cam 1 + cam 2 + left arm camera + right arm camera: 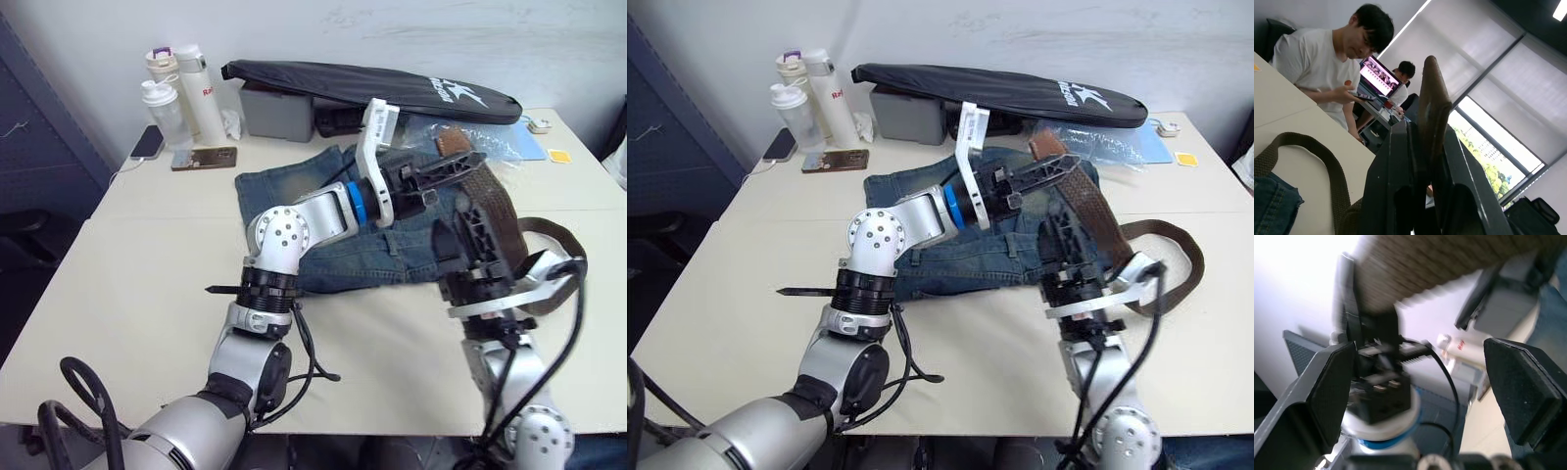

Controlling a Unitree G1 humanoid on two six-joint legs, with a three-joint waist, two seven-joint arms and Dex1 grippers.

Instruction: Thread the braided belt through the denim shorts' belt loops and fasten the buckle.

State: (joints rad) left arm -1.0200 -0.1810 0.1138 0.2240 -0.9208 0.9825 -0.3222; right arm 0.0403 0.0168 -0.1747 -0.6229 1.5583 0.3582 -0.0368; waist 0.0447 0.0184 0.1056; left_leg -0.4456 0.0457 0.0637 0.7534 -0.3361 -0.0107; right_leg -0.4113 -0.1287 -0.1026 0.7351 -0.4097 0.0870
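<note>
Bottles [181, 93] and two phones [204, 158] stand at the far left of the tabletop [127, 284], beside a long black bag [372, 88] lying along the back edge. Nearer the middle, the denim shorts [921, 191] lie flat on the tabletop. Over them the left gripper [1058, 168] reaches across from the left, its fingers pressed onto the braided belt [1087, 211] near its tan leather end [1046, 145], which sticks up just past the fingertips; the left wrist view shows the strap [1431, 103] clamped edge-on between the two dark fingers [1396, 181]. From that grip the belt runs down to the right over the shorts, then curves in a loop [1176, 255] onto the bare tabletop at the right. The right gripper [1073, 245] stands upright just beside the belt's sloping stretch, its fingers [1332, 391] spread wide, with the strap passing above them and apart from the pads. A person [1322, 63] in a white shirt sits beyond the tabletop.
</note>
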